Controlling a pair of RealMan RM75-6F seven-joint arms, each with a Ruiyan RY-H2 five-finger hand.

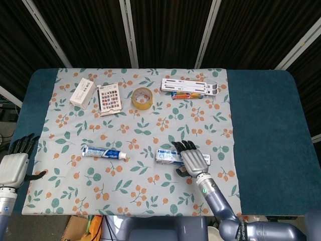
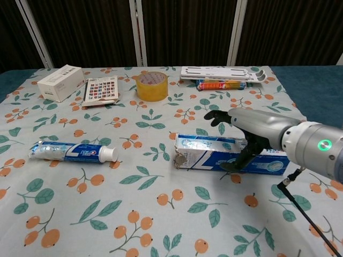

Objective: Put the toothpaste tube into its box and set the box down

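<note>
The toothpaste box (image 2: 231, 155) lies flat on the worktop (image 1: 261, 120), long side running left to right, a little right of centre on the front half of the cloth. Its middle is covered by the right hand (image 2: 244, 131), so the print there cannot be read. The left end shows a crumpled open flap in the chest view. The hand arches over the box from above, fingers (image 2: 215, 115) reaching past its far edge and the thumb down against the near side. Whether it truly grips the box or only rests across it cannot be told. In the head view the same hand (image 1: 192, 158) hides most of the box (image 1: 168, 156), leaving only the left part and a sliver at right.

The toothpaste tube (image 2: 72, 151) lies well apart to the left, flat, its white cap pointing toward the box. It is a soft blue-and-white tube, flattened at the tail.

The left hand (image 1: 14, 163) hangs off the left front edge of the worktop, holding nothing, fingers straight and apart; its arm is cut off by the frame.

The cloth (image 1: 150, 196) is pale with orange berries and green leaves, over dark blue felt. Along the back lie a small white carton (image 2: 60, 82), a card of coloured squares (image 2: 102, 90), a roll of yellow tape (image 2: 151, 86) and a white slotted stand (image 2: 222, 72).
</note>
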